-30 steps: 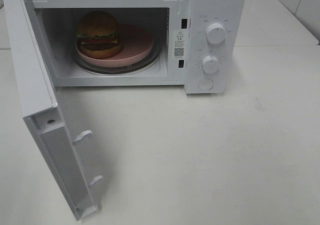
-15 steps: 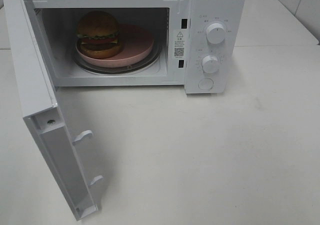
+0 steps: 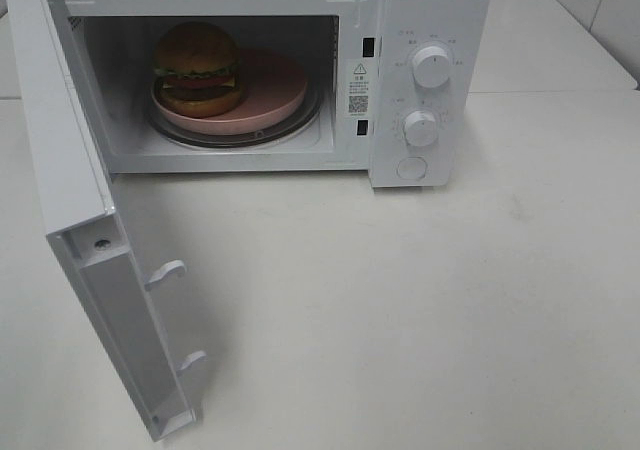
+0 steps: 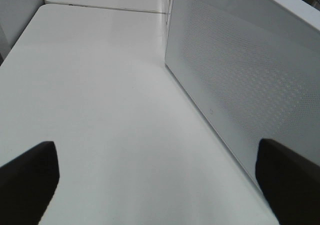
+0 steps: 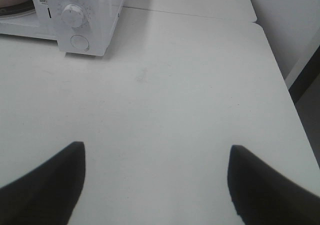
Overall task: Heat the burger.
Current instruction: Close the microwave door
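Observation:
The burger [image 3: 196,67] has a golden-brown bun with lettuce, tomato and cheese. It stands on the left part of a pink plate [image 3: 275,85] on the glass turntable inside the white microwave [image 3: 430,0]. The microwave door [image 3: 70,185] is swung wide open to the left. Neither arm shows in the high view. In the left wrist view my left gripper [image 4: 157,150] is open over bare table, beside the door's outer face [image 4: 240,85]. My right gripper [image 5: 156,147] is open over the table, well back from the control panel [image 5: 75,20].
Two white knobs [image 3: 432,65] and a round button [image 3: 411,168] sit on the microwave's right panel. The white table [image 3: 420,310] stretches in front and to the right. Its right edge [image 5: 282,75] shows in the right wrist view, next to a wall.

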